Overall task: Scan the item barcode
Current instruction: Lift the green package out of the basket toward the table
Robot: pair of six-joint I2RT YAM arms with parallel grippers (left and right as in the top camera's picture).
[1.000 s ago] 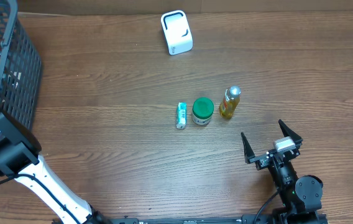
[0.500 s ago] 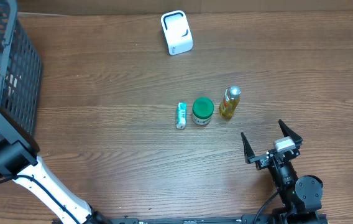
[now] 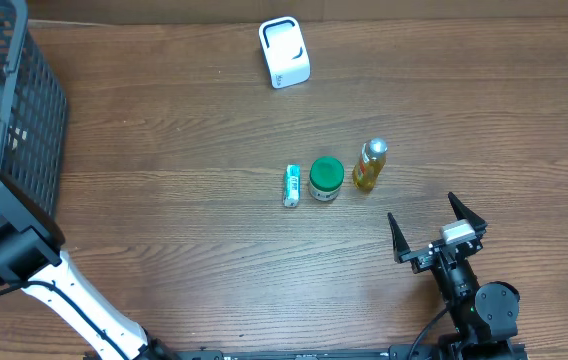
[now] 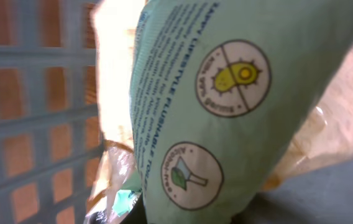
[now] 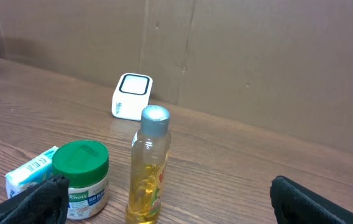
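Left wrist view: green pack fills frame, inside basket, close to mesh wall. Left hand clenched, out of sight; grip on pack unclear. Right hand open and empty, well above bench, near bottle. Jar, box beside bottle; scanner at far edge.

I note the table as matt, smooth wood grain; basket, dark plastic-looking grid; scanner, glossy white plastic; bottle, clear plastic with silvery cap; jar, green plastic lid. The pouch at my left wrist is printed film, faintly sheened.
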